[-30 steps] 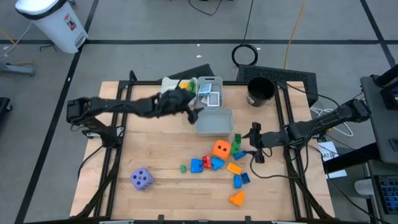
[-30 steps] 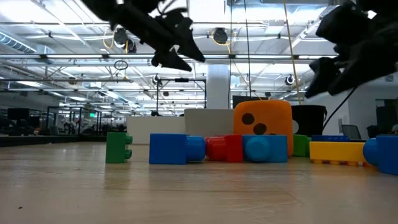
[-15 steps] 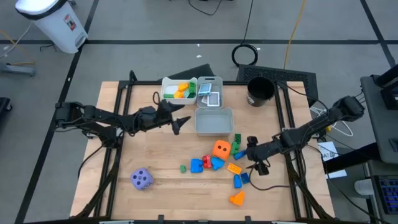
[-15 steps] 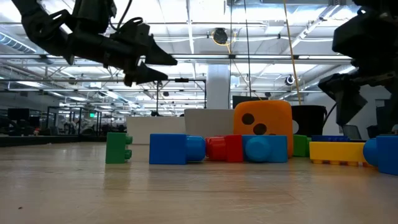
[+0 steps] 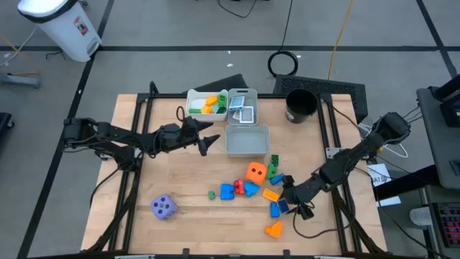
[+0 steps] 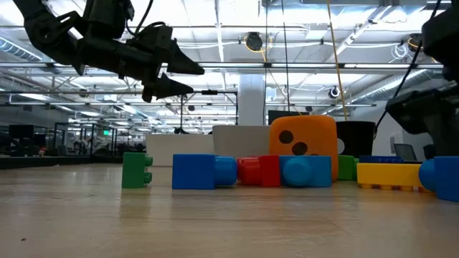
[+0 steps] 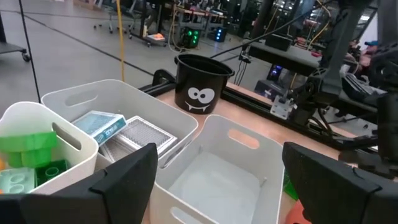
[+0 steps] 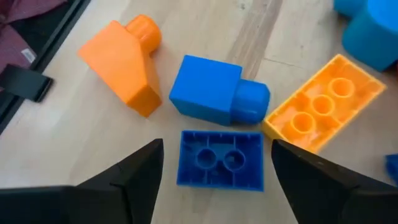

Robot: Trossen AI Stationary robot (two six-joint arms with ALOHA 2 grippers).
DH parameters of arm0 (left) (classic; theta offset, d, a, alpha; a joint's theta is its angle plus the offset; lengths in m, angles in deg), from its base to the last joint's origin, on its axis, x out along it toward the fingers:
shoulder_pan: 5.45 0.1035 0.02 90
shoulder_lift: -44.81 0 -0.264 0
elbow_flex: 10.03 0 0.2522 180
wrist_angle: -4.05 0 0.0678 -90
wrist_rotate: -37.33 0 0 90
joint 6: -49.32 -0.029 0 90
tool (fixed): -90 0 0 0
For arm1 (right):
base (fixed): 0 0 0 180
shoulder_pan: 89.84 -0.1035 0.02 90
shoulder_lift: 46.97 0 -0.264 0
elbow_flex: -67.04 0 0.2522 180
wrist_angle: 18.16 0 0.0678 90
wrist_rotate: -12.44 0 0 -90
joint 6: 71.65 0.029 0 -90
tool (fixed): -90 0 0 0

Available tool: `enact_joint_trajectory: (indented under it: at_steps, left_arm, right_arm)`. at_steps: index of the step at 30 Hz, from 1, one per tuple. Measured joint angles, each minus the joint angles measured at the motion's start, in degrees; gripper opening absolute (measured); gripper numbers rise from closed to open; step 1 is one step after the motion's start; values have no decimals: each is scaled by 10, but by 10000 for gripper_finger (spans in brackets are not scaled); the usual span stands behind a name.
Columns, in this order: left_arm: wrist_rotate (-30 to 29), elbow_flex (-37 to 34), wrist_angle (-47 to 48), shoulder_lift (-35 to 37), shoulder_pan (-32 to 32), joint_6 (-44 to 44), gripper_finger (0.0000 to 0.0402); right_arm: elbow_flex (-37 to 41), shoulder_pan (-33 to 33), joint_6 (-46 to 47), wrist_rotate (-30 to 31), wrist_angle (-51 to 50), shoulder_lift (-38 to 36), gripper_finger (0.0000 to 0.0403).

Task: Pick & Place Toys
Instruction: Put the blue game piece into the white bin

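Three bins [image 5: 247, 140] sit at my tabletop's [image 5: 187, 194] twelve o'clock; two dice, orange [image 5: 255, 173] and purple [image 5: 164, 207], lie loose among the blocks [image 5: 228, 191]. My right end effector [image 5: 286, 202], open, hovers at five o'clock over a blue block [image 8: 221, 159] only its wrist camera shows clearly. My left end effector [image 5: 206, 142] hangs open near the bins.

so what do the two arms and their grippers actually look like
Both arms are dark, nearly black, slim and jointed, with thin black cables running along them. The left gripper ends in two pointed, tapered black fingers with a matte finish. The right gripper has the same flat black wedge-shaped fingers. No markings or labels show on either.
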Motion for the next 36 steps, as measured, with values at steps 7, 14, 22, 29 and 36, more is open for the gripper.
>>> enact_joint_trajectory:
  at_steps: [7,14,22,29,36]
  left_arm:
    - [0,0,-1,0,0,1,349]
    - [0,0,0,0,0,22,349]
    - [1,0,0,0,0,49,349]
    - [1,0,-1,0,-1,94,349]
    - [0,1,3,-1,-1,194,349]
  right_arm:
    - [0,-1,3,-12,39,46,287]
    - [0,-1,-21,3,36,65,266]
    - [0,-1,-19,1,-5,41,180]
    - [0,-1,-29,19,-27,-51,174]
    - [0,5,-209,243,37,-125,179]
